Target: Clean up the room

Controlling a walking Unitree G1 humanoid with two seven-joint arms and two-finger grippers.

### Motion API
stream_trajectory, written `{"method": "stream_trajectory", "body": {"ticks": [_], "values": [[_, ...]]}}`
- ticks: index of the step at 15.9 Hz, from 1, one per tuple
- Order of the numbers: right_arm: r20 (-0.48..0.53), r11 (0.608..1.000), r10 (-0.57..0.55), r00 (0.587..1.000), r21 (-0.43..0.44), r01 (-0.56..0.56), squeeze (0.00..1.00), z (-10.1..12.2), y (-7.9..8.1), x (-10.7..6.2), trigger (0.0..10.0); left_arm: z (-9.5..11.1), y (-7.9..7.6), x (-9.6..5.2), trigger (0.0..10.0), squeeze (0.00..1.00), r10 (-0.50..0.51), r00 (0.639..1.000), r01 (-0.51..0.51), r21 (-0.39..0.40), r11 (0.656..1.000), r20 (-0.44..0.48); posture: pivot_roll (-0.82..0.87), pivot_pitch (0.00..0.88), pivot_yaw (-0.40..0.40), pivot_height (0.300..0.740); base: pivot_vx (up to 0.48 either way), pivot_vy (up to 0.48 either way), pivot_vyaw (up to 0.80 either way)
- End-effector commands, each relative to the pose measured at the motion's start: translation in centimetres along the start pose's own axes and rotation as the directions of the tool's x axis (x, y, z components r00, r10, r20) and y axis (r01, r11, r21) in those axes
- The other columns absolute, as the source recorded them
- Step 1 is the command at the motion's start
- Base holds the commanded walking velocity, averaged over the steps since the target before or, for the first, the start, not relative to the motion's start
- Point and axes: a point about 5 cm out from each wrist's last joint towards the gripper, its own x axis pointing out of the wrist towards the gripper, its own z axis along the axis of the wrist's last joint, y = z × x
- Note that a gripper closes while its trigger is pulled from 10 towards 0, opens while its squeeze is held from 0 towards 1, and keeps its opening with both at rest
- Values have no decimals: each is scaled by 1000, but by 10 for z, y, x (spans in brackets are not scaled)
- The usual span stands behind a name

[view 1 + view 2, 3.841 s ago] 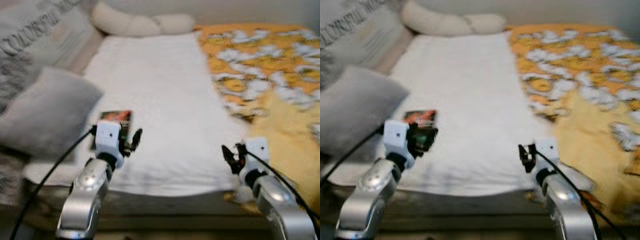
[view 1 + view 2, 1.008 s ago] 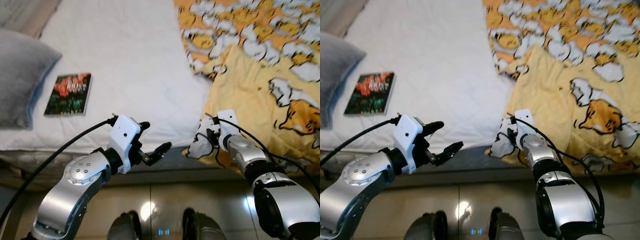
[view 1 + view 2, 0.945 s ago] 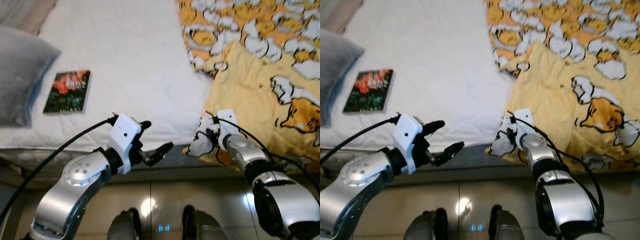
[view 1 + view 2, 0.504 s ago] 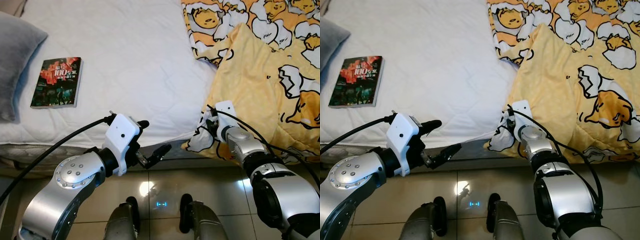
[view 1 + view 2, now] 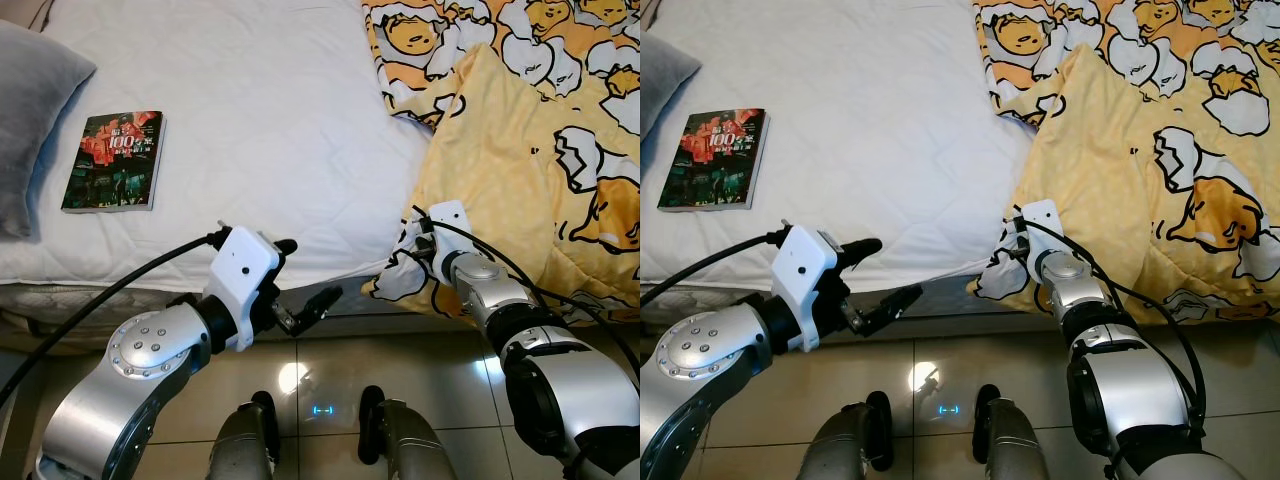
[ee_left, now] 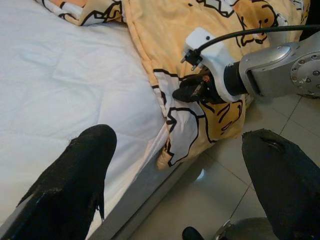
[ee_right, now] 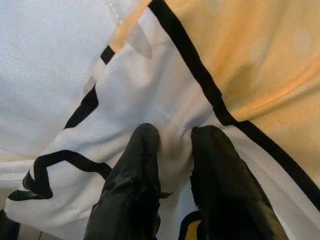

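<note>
A yellow blanket (image 5: 520,170) printed with cartoon eggs covers the bed's right side and hangs over its front edge. My right gripper (image 5: 410,252) is at the blanket's lower left corner, shut on a fold of the white and black fabric (image 7: 170,100). That fold is bunched between its two fingers (image 7: 142,150). My left gripper (image 5: 305,272) hangs open and holds nothing, just in front of the mattress edge, above the floor. A book (image 5: 116,160) with a dark red cover lies flat on the white sheet (image 5: 270,110) at the left.
A grey pillow (image 5: 30,110) rests at the bed's far left, beside the book. Glossy beige floor tiles (image 5: 330,375) run along the front of the bed, with my feet (image 5: 245,440) on them. The mattress edge (image 5: 60,300) is directly ahead.
The view has tilted down from the whole bed to its front edge. My right gripper has dropped onto the blanket's corner and closed on it. Over the last half second little has moved.
</note>
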Motion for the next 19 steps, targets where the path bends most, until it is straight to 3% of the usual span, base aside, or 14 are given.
{"method": "stream_trajectory", "body": {"ticks": [1, 10, 19], "values": [[-21, 1000, 16, 1000, 6, -16, 0, -8, 3, 0, 0, -2, -2, 0, 10000, 1000, -5, 1000, 5, -1, 1000, -11, 123, 309, 5, 740, 0, 0, 0], [-18, 1000, 29, 999, 13, -28, 0, -12, -1, -2, 0, -2, -2, 3, 10000, 1000, -15, 1000, 15, -9, 1000, -7, 114, 301, 9, 740, 0, 0, 0], [-23, 973, 231, 973, 29, -230, 0, -42, -4, -13, 0, -2, -3, 5, 10000, 1000, -21, 1000, 21, -17, 1000, 1, 97, 292, 10, 740, 0, 0, 0]]}}
